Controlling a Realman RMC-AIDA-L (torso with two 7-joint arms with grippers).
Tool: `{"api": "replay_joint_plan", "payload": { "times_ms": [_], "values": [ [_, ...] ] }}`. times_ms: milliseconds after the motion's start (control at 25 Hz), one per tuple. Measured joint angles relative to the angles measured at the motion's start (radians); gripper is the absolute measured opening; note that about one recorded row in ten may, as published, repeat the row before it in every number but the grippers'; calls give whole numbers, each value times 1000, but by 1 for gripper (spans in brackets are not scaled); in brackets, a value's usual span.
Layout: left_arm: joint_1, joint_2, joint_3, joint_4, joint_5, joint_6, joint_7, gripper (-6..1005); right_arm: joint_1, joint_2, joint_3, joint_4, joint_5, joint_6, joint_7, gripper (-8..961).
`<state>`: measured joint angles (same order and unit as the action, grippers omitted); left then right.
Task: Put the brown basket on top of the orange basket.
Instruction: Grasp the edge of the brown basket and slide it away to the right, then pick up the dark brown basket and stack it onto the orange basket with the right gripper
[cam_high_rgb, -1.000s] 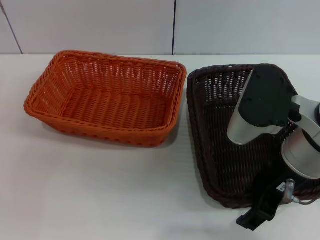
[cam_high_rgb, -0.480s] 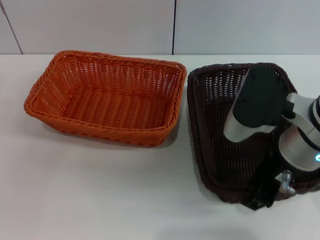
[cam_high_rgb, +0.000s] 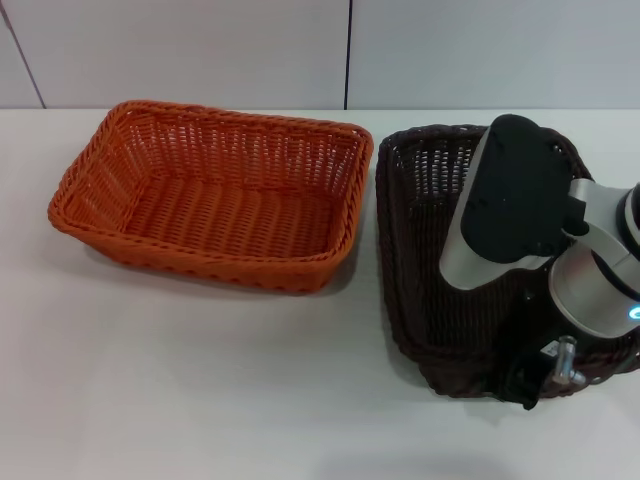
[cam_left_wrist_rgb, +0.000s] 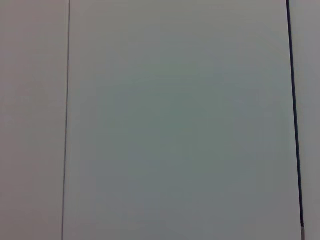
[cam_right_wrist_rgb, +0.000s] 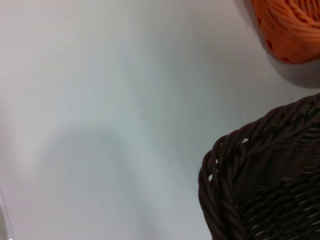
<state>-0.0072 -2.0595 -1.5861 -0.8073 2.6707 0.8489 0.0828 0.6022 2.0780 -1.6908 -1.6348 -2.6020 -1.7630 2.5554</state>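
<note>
Dark woven wicker formed the brown basket (cam_high_rgb: 430, 270) at the frame's right, beside the orange basket (cam_high_rgb: 215, 195) at centre-left. Bare white counter (cam_high_rgb: 200, 390) lay below both. Right tool (cam_high_rgb: 528, 385) sat at its near rim; grip unclear.

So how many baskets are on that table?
2. The orange basket sits on the table's left side; the brown basket sits just right of it, partly covered by the right gripper at its near edge. Nothing suggests a hidden third.
</note>
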Motion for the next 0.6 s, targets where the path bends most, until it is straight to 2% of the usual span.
{"api": "replay_joint_plan", "payload": {
  "times_ms": [120,440,520,600],
  "values": [
    [0,1,0,1,0,0,0,786,-5,1,-1,-39,-1,-1,11,176],
    [2,1,1,1,0,5,0,786,-13,2,21,-181,-55,-37,65,148],
    [2,1,1,1,0,5,0,786,2,2,39,-255,-60,-71,73,147],
    [2,1,0,1,0,3,0,786,7,2,41,-272,-62,-80,75,147]
  ]
}}
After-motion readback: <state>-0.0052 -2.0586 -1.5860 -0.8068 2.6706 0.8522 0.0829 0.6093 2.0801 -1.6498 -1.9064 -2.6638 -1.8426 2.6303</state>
